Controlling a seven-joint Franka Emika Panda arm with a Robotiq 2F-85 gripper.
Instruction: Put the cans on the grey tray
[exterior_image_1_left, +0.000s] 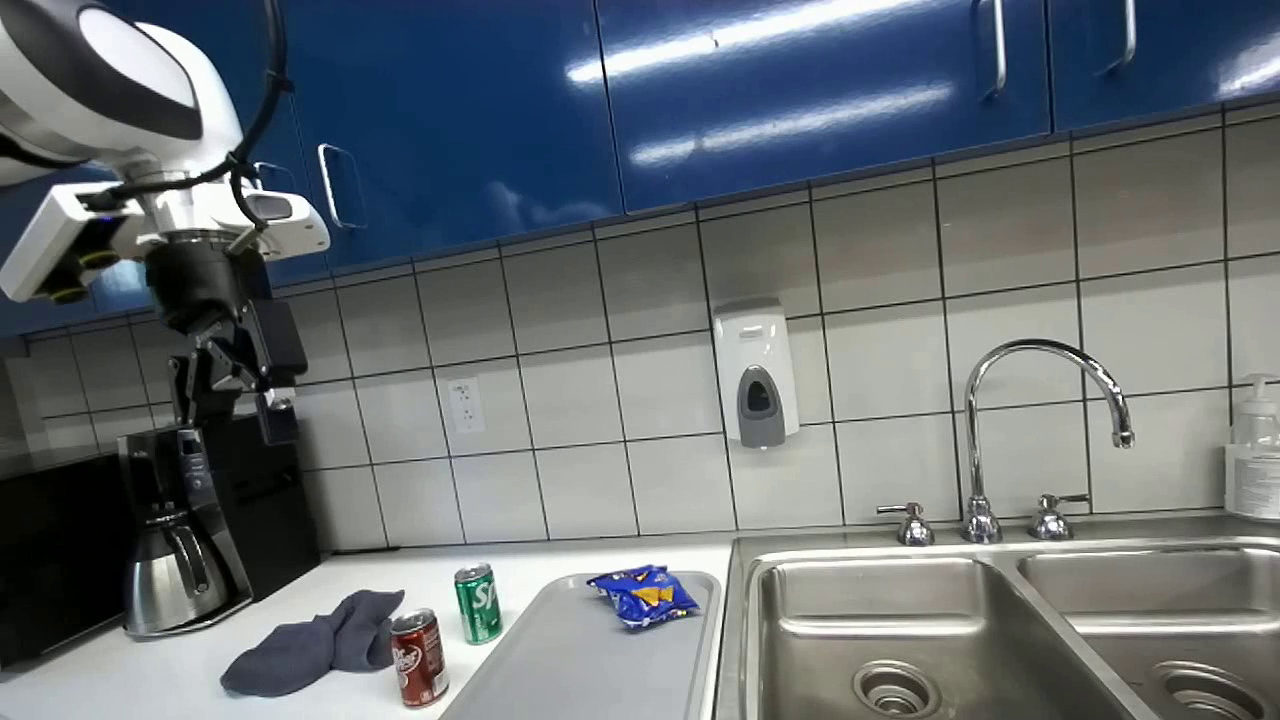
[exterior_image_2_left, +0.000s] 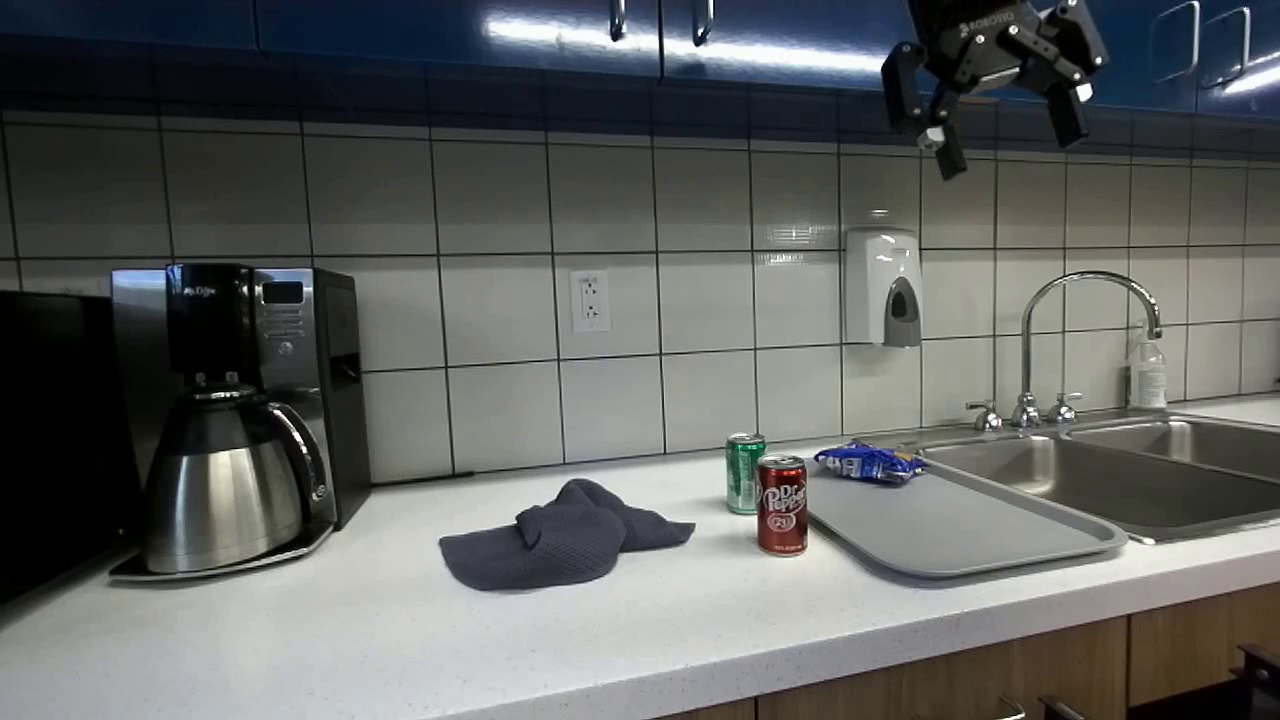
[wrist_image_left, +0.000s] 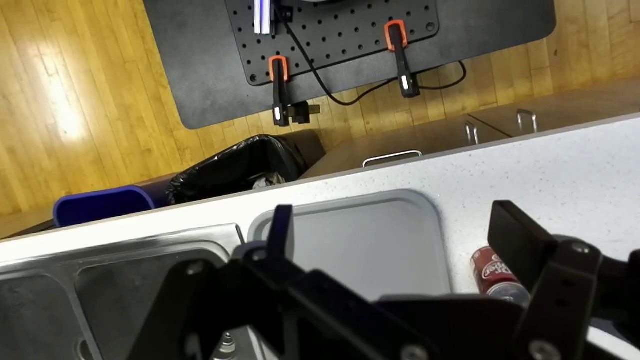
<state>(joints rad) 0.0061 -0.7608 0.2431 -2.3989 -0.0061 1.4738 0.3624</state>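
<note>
Wrist view shows the gripper (wrist_image_left: 392, 220) spread wide, nothing pinched between its fingers (wrist_image_left: 520, 240). What worries me is how near the Dr Pepper can (exterior_image_2_left: 782, 505) stands to the green can (exterior_image_2_left: 742, 475): a finger lowered for one could knock the other over. The blue snack bag (exterior_image_2_left: 870, 462) on the far end of the grey tray (exterior_image_2_left: 960, 530) might also tip a can set against it. Both cans stand upright on the counter (exterior_image_2_left: 600, 640) left of the tray, not yet on it, well below the gripper and, I'd judge, to its left and nearer the wall (exterior_image_2_left: 700, 300)
</note>
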